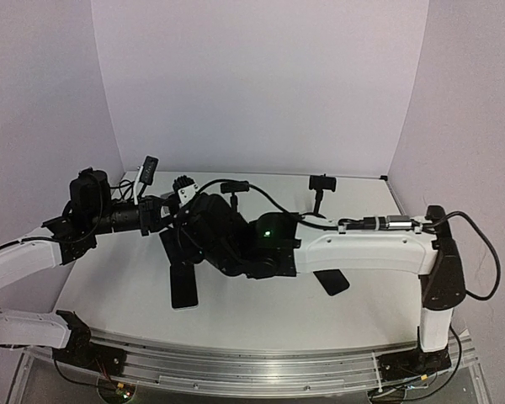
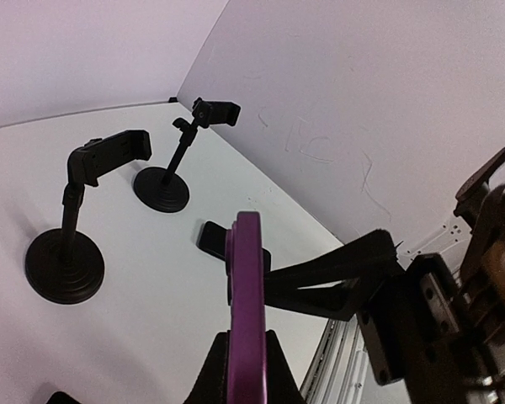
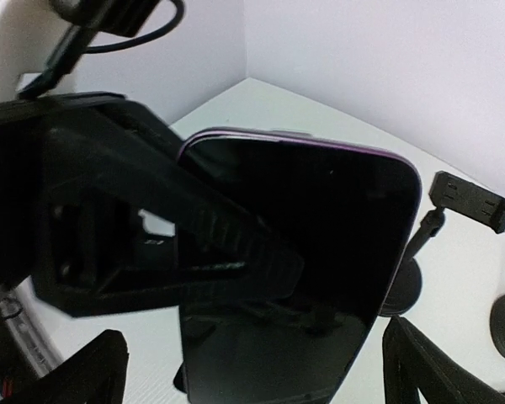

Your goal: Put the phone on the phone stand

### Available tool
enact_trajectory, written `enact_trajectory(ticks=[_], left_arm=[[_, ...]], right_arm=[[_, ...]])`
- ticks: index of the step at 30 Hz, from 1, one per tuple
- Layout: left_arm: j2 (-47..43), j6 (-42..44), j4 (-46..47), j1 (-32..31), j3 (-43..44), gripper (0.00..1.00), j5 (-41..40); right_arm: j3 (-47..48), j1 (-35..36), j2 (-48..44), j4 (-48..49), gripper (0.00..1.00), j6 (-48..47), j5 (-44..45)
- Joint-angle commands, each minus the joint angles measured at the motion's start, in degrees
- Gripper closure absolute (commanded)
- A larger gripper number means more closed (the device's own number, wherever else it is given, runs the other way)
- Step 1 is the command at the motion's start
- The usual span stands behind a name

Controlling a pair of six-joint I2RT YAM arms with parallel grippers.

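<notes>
A purple-edged phone [image 2: 246, 278] with a dark screen [image 3: 320, 244] stands on edge above the table. My left gripper [image 2: 244, 358] is shut on the middle of one long side, one finger [image 2: 204, 374] on each face. My right gripper [image 3: 252, 366] stands open around the same phone, its fingertips [image 3: 88, 370] well clear of both sides. In the top view both grippers meet left of centre, left gripper [image 1: 162, 216] and right gripper [image 1: 189, 234]. A black phone stand [image 2: 67, 252] with an empty clamp is close by, and a second stand [image 2: 164, 187] is behind it.
Two stands line the back of the table [image 1: 261, 295]: one in the middle [image 1: 234, 187], one at the right [image 1: 321, 183]. Two dark phones lie flat, one near the front left [image 1: 183, 288], one under the right arm [image 1: 332, 281].
</notes>
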Motion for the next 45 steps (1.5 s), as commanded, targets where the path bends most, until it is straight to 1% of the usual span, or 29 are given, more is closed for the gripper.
enact_trajectory(ticks=[1, 3, 5, 7, 8, 11, 15, 18, 21, 25, 26, 29, 30, 31, 32, 34, 37, 39, 41, 43, 45], left_arm=[[-2.9, 4.8, 5.2, 0.3, 4.6, 1.0, 2.0], [-3.0, 6.2, 6.2, 0.4, 5.4, 1.0, 4.6], [-2.8, 6.2, 7.8, 0.5, 6.3, 1.0, 8.7], [-2.4, 4.9, 10.2, 0.5, 6.7, 1.0, 12.5], [-2.2, 4.1, 11.2, 0.5, 6.9, 1.0, 14.8], [-1.3, 1.6, 13.5, 0.5, 7.8, 1.0, 19.8], [-0.9, 0.3, 14.8, 0.5, 8.8, 1.0, 22.9], [-0.3, -0.7, 15.9, 0.4, 9.4, 1.0, 24.5], [0.0, -1.9, 16.1, 0.5, 9.8, 1.0, 25.2], [-0.3, -2.4, 15.3, 0.5, 10.3, 1.0, 25.5], [-0.3, -2.5, 15.3, 0.4, 10.2, 1.0, 25.5], [0.0, -3.0, 16.2, 0.5, 9.9, 1.0, 26.2], [0.2, -3.4, 16.9, 0.4, 9.7, 0.96, 26.6], [0.5, -4.1, 17.8, 0.4, 9.5, 0.91, 26.7], [0.7, -5.2, 19.2, 0.4, 9.2, 0.83, 26.9], [1.3, -6.8, 22.0, 0.4, 9.2, 0.71, 27.3], [2.2, -9.4, 26.5, 0.4, 9.4, 0.6, 26.8], [2.9, -12.3, 30.6, 0.4, 9.4, 0.57, 25.9], [3.6, -15.2, 34.5, 0.4, 9.5, 0.57, 24.8], [4.1, -17.3, 37.4, 0.3, 9.5, 0.56, 24.0], [4.5, -18.2, 38.4, 0.2, 9.8, 0.57, 23.6]], right_arm=[[-7.7, -3.5, -13.9, 3.7, 0.02, -2.1, -15.0], [-12.8, -5.6, -18.4, 5.6, 0.02, -1.9, -21.9], [-18.4, -7.7, -22.3, 10.3, 0.02, -1.9, -31.1], [-23.3, -9.1, -24.9, 15.2, 0.02, -2.1, -36.4], [-25.0, -9.3, -25.4, 16.8, 0.03, -2.3, -37.7], [-27.1, -9.5, -25.6, 19.9, 0.12, -3.0, -39.5], [-26.8, -9.5, -23.5, 21.6, 0.2, -3.8, -42.6], [-25.7, -9.6, -21.0, 23.2, 0.33, -4.1, -45.2], [-25.0, -9.7, -19.3, 24.2, 0.6, -4.0, -47.4], [-25.9, -9.9, -19.8, 25.7, 0.96, -4.1, -50.1], [-26.2, -9.9, -20.1, 26.0, 1.0, -4.3, -50.2], [-25.6, -10.0, -20.9, 27.3, 1.0, -6.9, -49.8], [-24.8, -10.1, -21.1, 27.6, 1.0, -8.0, -49.7], [-23.9, -10.2, -21.2, 28.0, 1.0, -9.5, -49.7], [-23.1, -10.4, -21.2, 28.4, 1.0, -11.1, -50.0], [-21.6, -11.3, -20.9, 29.3, 1.0, -12.4, -51.9], [-20.5, -12.1, -20.2, 30.6, 1.0, -13.1, -53.5], [-19.9, -12.3, -19.5, 31.0, 1.0, -13.4, -54.2], [-19.1, -12.5, -18.6, 31.6, 1.0, -13.1, -55.9], [-18.1, -12.6, -17.7, 32.0, 1.0, -12.8, -58.0], [-17.3, -12.7, -16.9, 32.1, 1.0, -12.8, -59.3]])
